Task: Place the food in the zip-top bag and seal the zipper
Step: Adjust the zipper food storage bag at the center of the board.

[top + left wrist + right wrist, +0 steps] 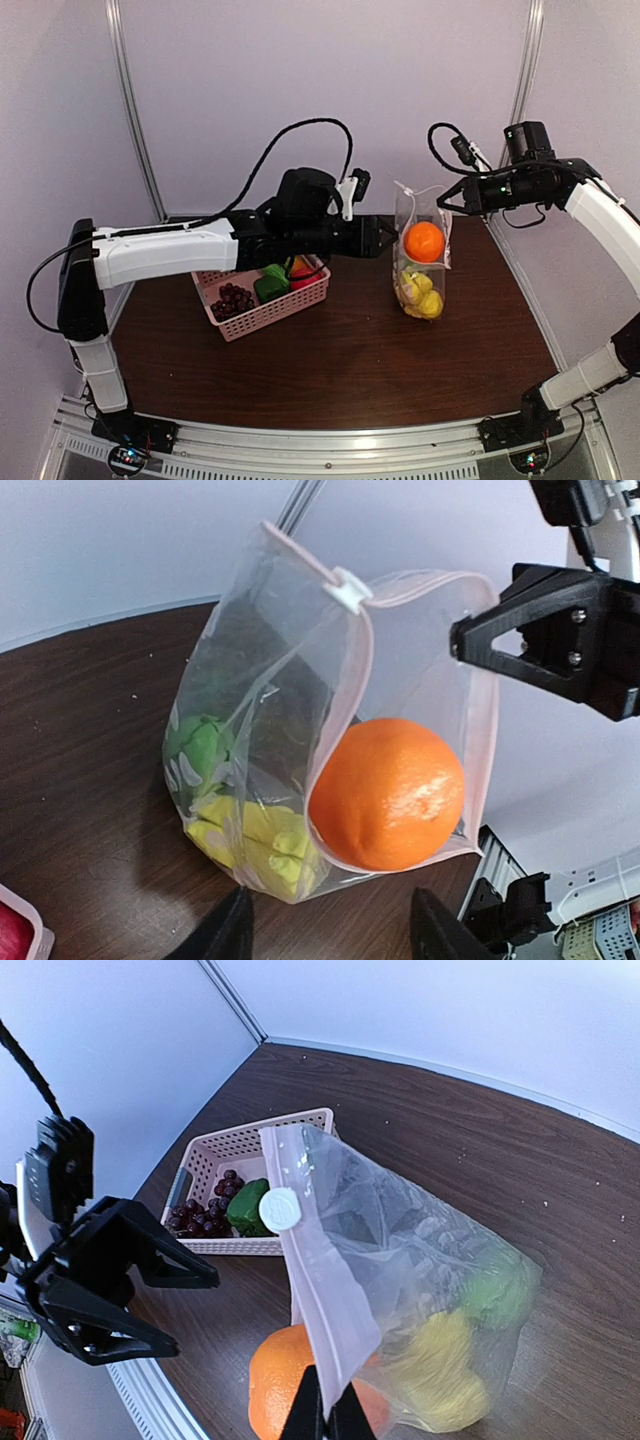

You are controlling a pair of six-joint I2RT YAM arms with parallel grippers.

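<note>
Pink basket (262,312), left of centre on the brown table (350,365): holds dark grapes (232,298), a green pepper (270,286) and a red apple (301,277). My left gripper (390,238), reaching across above the basket's right end: jaws spread wide, nothing held, its tips just short of the orange (424,241). Zip-top bag (420,205), right of centre: hanging upright with its bottom down at the table, mouth unsealed. Zipper (420,578): a pale pink strip running round the open mouth, white slider (348,588) at its upper corner. The orange sits in that opening, the mouth edge curving around it. Lower in the bag: yellow fruit (422,297) and one green piece (200,750), its kind unclear. My right gripper (445,206), at the bag's upper right: fingers pinched tight on the bag's top edge, carrying it.
</note>
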